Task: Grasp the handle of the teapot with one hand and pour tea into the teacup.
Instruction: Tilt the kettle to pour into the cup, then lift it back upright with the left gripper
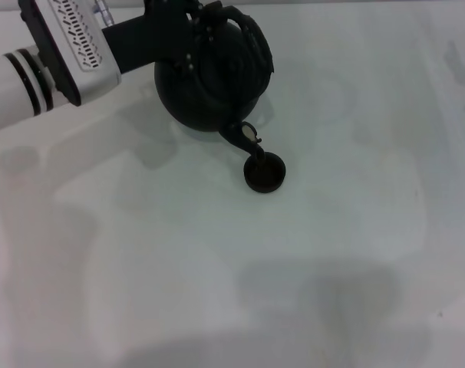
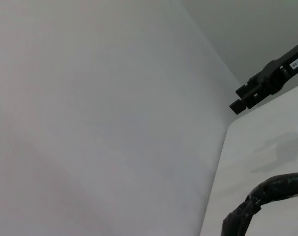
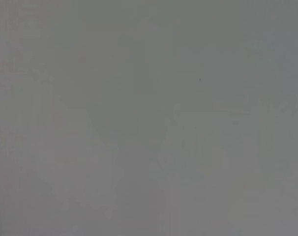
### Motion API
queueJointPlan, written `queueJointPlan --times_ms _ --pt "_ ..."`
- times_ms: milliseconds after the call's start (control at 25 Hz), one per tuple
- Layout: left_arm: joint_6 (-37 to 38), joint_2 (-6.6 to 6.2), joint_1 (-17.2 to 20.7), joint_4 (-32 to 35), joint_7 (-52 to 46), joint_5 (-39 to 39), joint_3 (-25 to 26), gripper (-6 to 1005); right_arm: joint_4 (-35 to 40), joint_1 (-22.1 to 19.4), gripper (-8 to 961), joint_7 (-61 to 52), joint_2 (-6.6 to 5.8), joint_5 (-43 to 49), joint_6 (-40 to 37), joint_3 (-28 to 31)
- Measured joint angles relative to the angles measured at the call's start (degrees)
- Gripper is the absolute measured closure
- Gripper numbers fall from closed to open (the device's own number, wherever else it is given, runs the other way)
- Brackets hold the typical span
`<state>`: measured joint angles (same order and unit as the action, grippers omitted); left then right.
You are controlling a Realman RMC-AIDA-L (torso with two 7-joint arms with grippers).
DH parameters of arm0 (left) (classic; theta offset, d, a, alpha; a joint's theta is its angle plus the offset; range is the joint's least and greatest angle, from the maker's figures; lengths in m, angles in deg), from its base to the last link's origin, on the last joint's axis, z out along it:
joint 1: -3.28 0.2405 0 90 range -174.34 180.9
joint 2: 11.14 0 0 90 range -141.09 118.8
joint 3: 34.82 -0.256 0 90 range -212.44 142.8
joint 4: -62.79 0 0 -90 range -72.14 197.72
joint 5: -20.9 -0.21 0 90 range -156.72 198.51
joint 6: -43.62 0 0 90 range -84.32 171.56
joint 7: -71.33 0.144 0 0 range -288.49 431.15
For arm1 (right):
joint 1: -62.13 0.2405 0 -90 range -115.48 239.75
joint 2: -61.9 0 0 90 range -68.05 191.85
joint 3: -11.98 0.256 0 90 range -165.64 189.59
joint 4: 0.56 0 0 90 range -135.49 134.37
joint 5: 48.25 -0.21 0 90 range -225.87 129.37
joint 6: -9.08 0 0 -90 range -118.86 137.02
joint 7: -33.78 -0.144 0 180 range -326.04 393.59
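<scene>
One-handedly tilting the teapot [image 1: 206, 88] in the head view, with the left end effector [image 1: 204, 23] reaching in from the far left and apparently clamped together on the handle [image 1: 255, 46], though the fingers are blending into the dark pot. Holding the spout [image 1: 244, 138] low and just over the far rim of the teacup [image 1: 264, 173], which is sitting on the pale tabletop [image 1: 332, 268]; not showing whether spout and rim are touching, nor any tea running. Risking, as a judgement, a nudged or toppled cup if the spout is dipping further, tea spilling past so small a mouth if the tilt is growing too fast, and the bail swivelling in the grip and swinging the heavy pot. Showing nothing else around the cup and nothing blocking the pour. Turning to the left wrist view: catching only a rough dark arc of the handle [image 2: 272, 189] at the edge, a black labelled bar [image 2: 267, 83] of uncertain identity beyond it, and otherwise bare pale surfaces. Turning to the right wrist view: giving only a blank grey field, with the right end effector nowhere visible, so leaving its state untellable.
</scene>
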<state>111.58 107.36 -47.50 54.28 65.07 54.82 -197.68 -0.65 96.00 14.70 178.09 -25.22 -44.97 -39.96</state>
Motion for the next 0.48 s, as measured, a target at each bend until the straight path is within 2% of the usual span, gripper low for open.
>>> queueJointPlan --times_ms 480 --pt "0.2 -0.03 -0.9 -0.9 0.1 -1.6 0.0 897 0.0 0.0 105 -0.5 0.00 0.0 0.0 0.0"
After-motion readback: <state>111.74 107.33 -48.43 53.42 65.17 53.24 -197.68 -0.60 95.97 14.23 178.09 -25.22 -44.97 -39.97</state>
